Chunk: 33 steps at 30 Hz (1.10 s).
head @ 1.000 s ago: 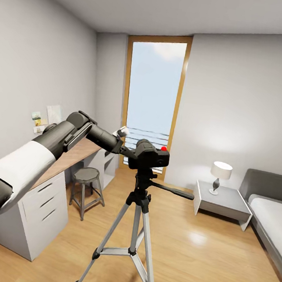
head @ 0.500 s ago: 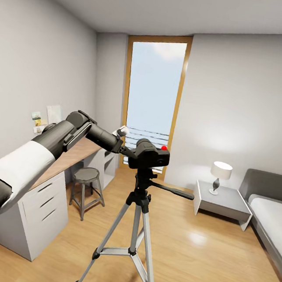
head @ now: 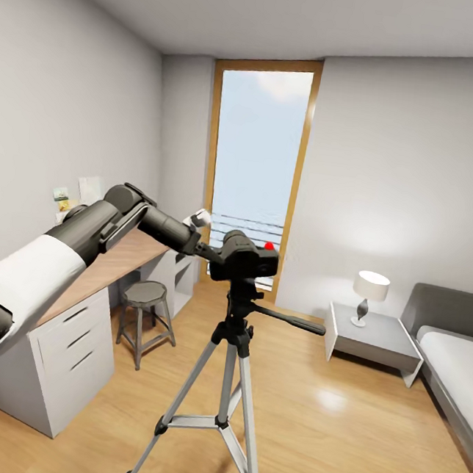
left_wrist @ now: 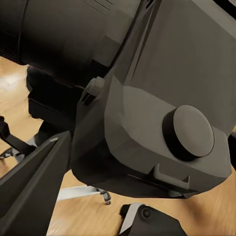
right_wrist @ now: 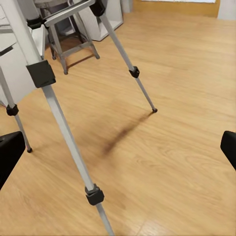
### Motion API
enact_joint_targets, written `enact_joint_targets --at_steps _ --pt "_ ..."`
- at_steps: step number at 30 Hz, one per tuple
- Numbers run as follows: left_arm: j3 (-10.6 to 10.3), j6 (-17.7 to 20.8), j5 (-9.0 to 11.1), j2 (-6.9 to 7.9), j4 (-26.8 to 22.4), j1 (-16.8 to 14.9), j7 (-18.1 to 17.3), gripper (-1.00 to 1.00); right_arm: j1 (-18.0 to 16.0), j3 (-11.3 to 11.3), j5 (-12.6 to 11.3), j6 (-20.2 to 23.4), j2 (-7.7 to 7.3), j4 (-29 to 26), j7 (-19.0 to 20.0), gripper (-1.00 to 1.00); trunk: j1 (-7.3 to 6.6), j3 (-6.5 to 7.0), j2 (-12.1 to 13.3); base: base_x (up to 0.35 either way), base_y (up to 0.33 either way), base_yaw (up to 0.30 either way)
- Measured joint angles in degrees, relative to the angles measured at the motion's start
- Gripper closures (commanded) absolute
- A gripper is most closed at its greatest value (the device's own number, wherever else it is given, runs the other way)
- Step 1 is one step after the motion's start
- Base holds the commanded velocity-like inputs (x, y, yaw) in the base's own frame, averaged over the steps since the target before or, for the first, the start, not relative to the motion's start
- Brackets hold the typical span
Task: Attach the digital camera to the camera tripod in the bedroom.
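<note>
The black digital camera [head: 245, 258] with its red button [head: 268, 246] hangs right over the black head of the camera tripod [head: 233, 340]. I cannot tell whether the two touch. My left gripper [head: 214, 253] is shut on the camera's left side, with the arm reaching in from the left. In the left wrist view the camera body [left_wrist: 147, 98] is very close, with one finger [left_wrist: 34, 189] beside it. The right wrist view shows the tripod's silver legs [right_wrist: 59, 123] over the wood floor, and my right gripper [right_wrist: 118, 150] is open and holds nothing.
A white desk [head: 75, 342] with drawers runs along the left wall, with a round stool [head: 145, 295] beside it. At the right stand a nightstand [head: 382, 343] with a lamp [head: 369, 291] and a grey bed [head: 457, 367]. A tall window [head: 256, 165] is behind the tripod.
The left arm has shifted the camera slightly left and up over the tripod head. The tripod has not moved.
</note>
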Motion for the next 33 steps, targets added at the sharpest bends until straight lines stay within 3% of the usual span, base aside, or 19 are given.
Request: enact_joint_targets --at_steps 11,25,33 --pt "0.0 0.0 0.0 1.91 0.0 0.0 0.0 1.0 0.0 0.0 0.0 -0.3 0.0 0.0 0.2 -1.0 0.0 0.0 0.0 0.0 0.0 0.0" --pt "0.0 0.0 0.1 2.04 -1.9 0.0 0.0 1.0 0.0 0.0 -0.1 -1.0 0.0 0.0 1.0 -1.0 0.0 0.0 0.0 0.0 0.0 0.0" --pt "-0.1 0.0 0.1 1.94 -2.6 0.0 0.0 1.0 0.0 -0.3 -0.3 -1.5 0.07 -5.8 1.5 -1.0 0.0 0.0 0.0 0.0 0.0 0.0"
